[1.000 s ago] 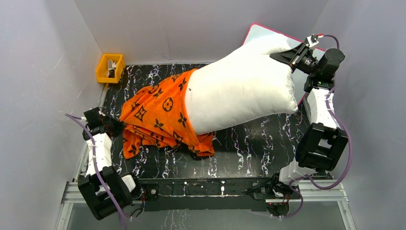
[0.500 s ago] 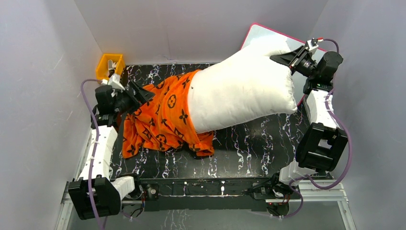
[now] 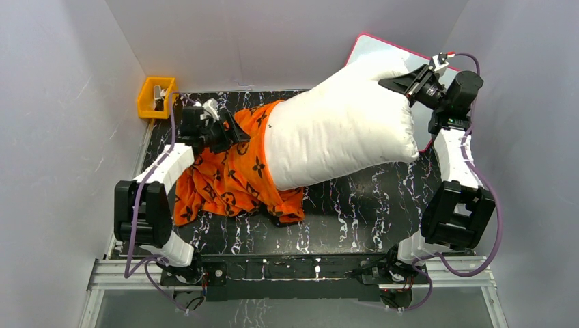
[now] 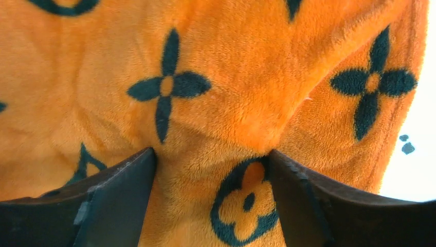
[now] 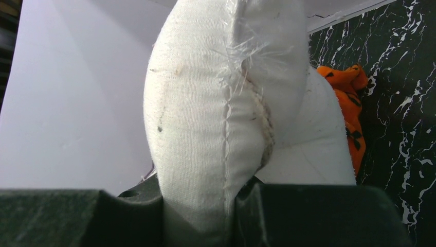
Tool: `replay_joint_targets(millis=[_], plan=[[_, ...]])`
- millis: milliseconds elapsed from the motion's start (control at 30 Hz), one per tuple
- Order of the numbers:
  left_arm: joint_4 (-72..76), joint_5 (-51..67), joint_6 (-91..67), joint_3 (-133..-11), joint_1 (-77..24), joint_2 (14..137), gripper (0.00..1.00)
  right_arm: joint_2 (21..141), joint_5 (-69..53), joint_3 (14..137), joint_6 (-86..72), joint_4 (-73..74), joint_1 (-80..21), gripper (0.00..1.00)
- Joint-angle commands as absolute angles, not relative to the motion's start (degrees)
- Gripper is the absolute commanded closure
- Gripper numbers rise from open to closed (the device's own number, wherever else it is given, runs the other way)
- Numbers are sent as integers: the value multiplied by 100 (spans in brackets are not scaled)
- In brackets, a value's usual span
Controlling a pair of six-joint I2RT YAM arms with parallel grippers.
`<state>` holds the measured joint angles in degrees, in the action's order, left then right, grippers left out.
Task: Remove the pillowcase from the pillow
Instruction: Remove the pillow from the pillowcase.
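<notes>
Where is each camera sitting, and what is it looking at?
Top external: above and behind the arms, looking down at the table; both arms show, with the pillow and pillowcase.
Left wrist: on the left arm, facing the orange pillowcase close up; the two open fingers of the left gripper show.
Right wrist: on the right arm, facing the pillow's seam; the right gripper pinches it.
Shared: top and right wrist views both show pillow, pillowcase and table.

The black marbled table [image 3: 355,205] carries the orange pillowcase [image 3: 232,181], bunched left of centre, and a yellow bin [image 3: 156,97] at its far-left corner.
</notes>
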<state>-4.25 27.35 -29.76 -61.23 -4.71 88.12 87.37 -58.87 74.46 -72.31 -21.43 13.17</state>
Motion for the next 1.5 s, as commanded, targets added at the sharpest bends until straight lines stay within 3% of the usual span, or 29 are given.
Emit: replay_joint_targets(millis=[0, 67, 133, 167, 433, 533, 667, 800, 900, 1067, 1133, 1167, 1233, 1300, 1467], plan=[[-106, 2731, -2721, -6392, -736, 8886, 33, 8425, -5784, 7791, -7078, -2213, 1190, 100], [-69, 2633, -2764, -6365, -770, 8956, 53, 8413, -5777, 7769, -7062, -2179, 1173, 100], [-142, 2321, -2836, -6337, -765, 8953, 91, 8384, -5758, 7723, -7016, -2152, 1147, 100], [-224, 2130, -2828, -6347, -765, 8941, 100, 8377, -5757, 7703, -6985, -2126, 1148, 100], [-1139, 869, -2189, -6542, -523, 8941, 98, 8350, -5774, 7650, -6871, -2059, 1147, 100], [-1491, 570, -2166, -6430, -51, 9004, 93, 8350, -5768, 7687, -6847, -2031, 1145, 100], [-1558, 1114, -2381, -6086, 1124, 9069, 86, 8354, -5781, 7715, -6839, -2038, 1152, 100], [-1652, 1253, -2350, -5992, 1517, 9177, 89, 8371, -5792, 7733, -6838, -2039, 1157, 100], [-1569, 1412, -2402, -5943, 1529, 9227, 100, 8377, -5792, 7803, -6862, -2040, 1160, 100], [-1560, 1375, -2464, -5967, 1529, 9295, 100, 8272, -5757, 7973, -7299, -2574, 1294, 100], [-1439, 1921, -2447, -5933, 1529, 9252, 100, 8282, -5785, 8101, -7565, -2887, 1309, 100], [-1248, 2293, -2444, -5877, 1522, 9202, 83, 8309, -5803, 8182, -7608, -2906, 1310, 100], [-898, 3029, -2489, -5730, 1466, 9070, 38, 8343, -5818, 8250, -7647, -2907, 1310, 100], [-627, 3581, -2392, -5572, 1268, 8830, 5, 8357, -5810, 8214, -7669, -2913, 1310, 100], [-738, 3837, -2279, -5222, 662, 8199, 2, 8320, -5795, 8002, -7695, -2958, 1310, 100]])
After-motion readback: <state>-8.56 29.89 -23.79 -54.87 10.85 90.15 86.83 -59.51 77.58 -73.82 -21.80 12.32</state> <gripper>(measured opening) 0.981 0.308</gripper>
